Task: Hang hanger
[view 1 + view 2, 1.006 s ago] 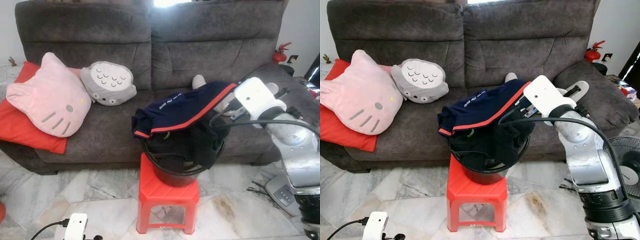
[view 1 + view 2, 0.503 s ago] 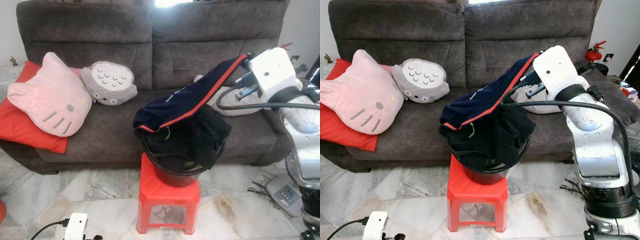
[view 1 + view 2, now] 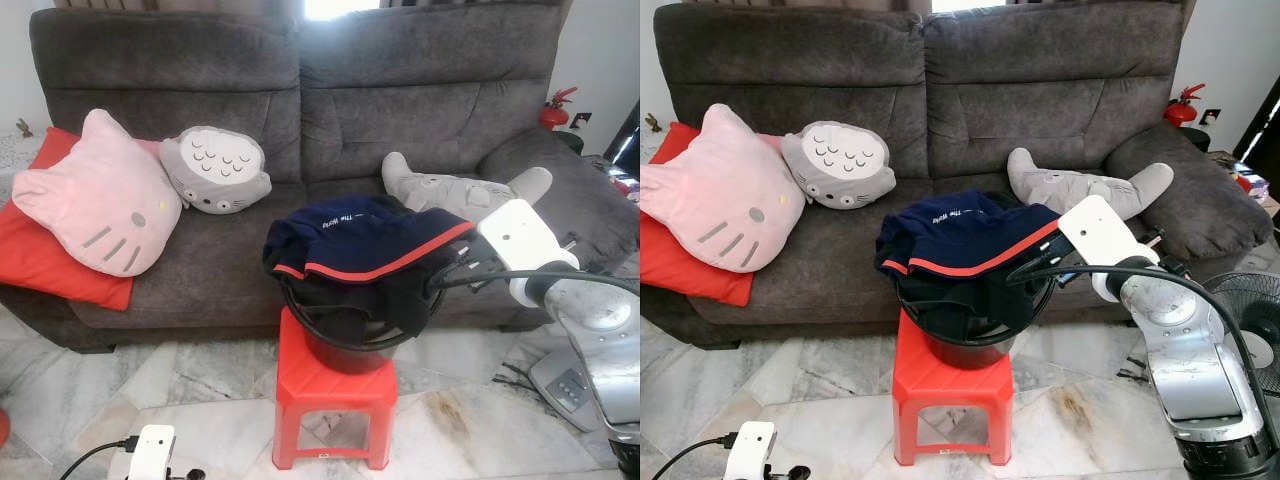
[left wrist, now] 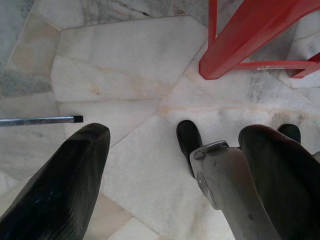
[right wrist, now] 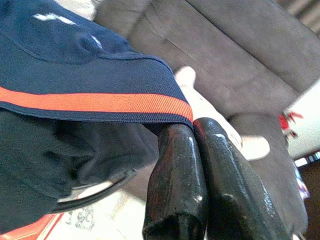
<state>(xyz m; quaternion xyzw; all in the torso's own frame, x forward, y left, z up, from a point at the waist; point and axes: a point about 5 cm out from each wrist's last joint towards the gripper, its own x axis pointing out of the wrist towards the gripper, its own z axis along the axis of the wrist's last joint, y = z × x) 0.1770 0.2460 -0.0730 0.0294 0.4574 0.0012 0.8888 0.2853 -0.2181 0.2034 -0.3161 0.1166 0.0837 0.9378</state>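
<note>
Lowered from its raised position, the right gripper (image 5: 192,131) now sits beside the black bucket (image 3: 350,345), fingers pressed together on the navy garment's (image 3: 365,240) red-trimmed hem. No hanger is identifiable. Risk: the thin pinch slips. The left gripper (image 4: 175,165) hangs spread above the floor.

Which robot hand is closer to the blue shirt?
Right. The right end effector pinches the blue shirt's hem beside the bucket. The left end effector hangs low over the floor.
</note>
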